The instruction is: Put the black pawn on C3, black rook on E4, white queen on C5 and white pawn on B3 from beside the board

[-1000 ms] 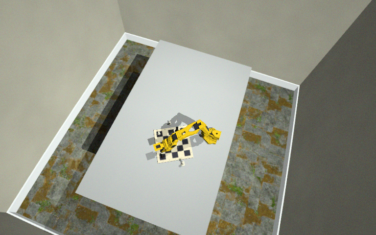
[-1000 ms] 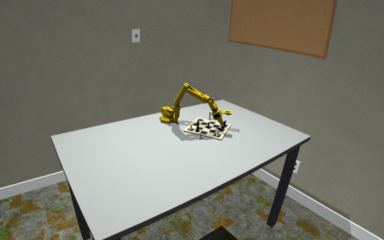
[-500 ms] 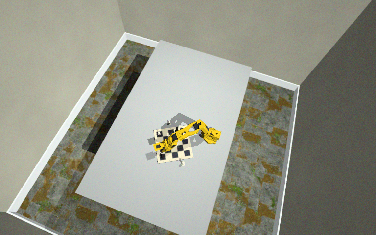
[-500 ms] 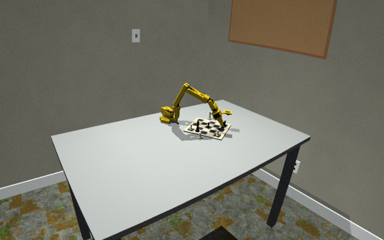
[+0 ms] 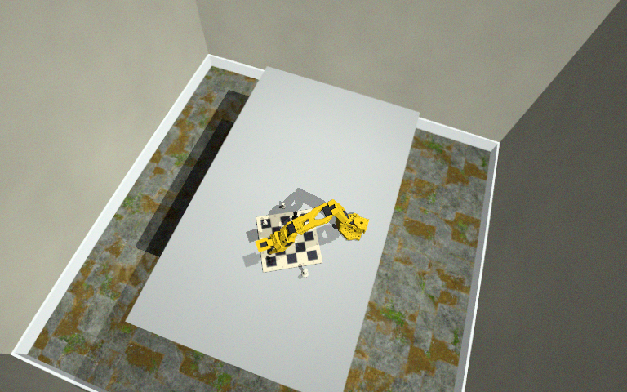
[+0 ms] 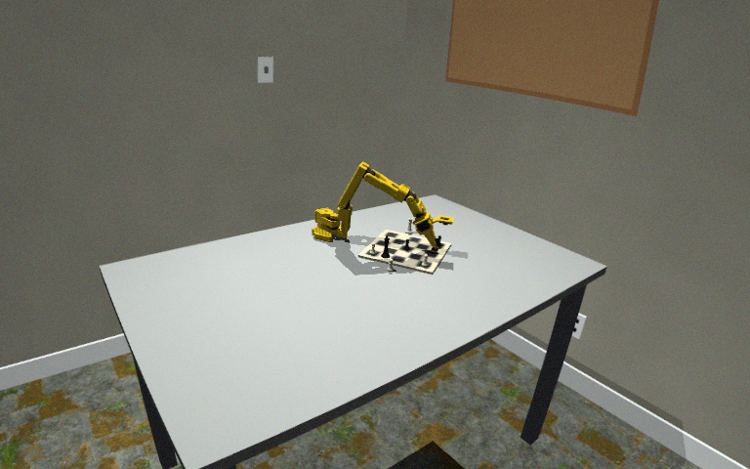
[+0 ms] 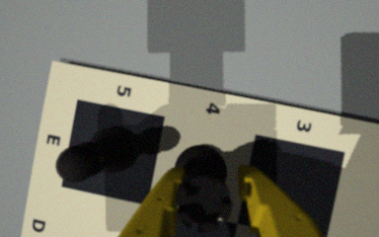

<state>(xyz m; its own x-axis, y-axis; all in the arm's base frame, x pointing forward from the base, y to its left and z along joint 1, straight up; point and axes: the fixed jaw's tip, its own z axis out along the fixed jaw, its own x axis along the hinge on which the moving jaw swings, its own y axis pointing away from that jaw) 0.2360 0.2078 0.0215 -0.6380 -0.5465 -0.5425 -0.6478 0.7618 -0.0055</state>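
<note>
My yellow gripper (image 5: 272, 252) (image 6: 435, 248) (image 7: 211, 174) has the black rook (image 7: 203, 197) between its fingers at E4; I cannot tell if they squeeze it. The small black pawn (image 6: 406, 243) looks done on C3. Left to do: the tall white queen (image 5: 304, 273) (image 6: 409, 225), off the board's far side, and the little white pawn (image 5: 282, 205) (image 6: 391, 266), near side.
</note>
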